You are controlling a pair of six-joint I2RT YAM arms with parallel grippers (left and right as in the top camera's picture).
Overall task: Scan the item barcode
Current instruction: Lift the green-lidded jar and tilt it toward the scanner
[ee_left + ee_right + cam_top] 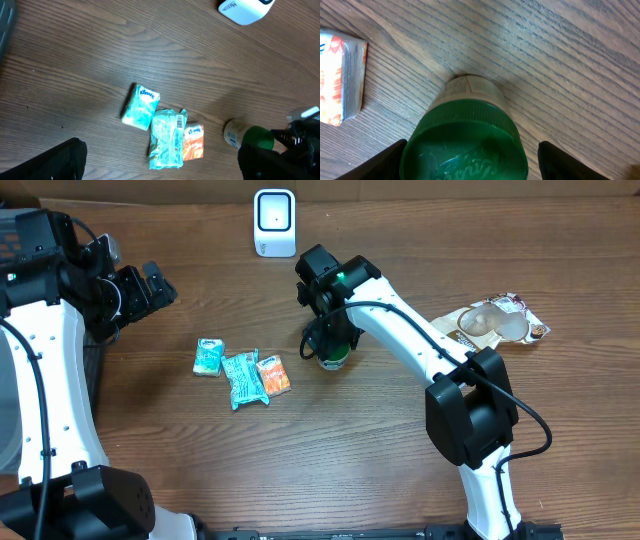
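Our right tool [331, 340] hangs over the green-lidded bottle [465, 145], its jaws open on either side of the lid and not clamped on it. The bottle stands on the wooden surface [380, 440], just right of three small packets [243, 375]. Our left tool [150, 288] gapes wide, well apart. The white scanner [274, 222] sits near the far edge.

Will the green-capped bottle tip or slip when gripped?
Likely rigid: the bottle looks like hard plastic. Standing upright on a small base, it could tip if the right gripper closes off-centre. The round green cap may slip in the grip.
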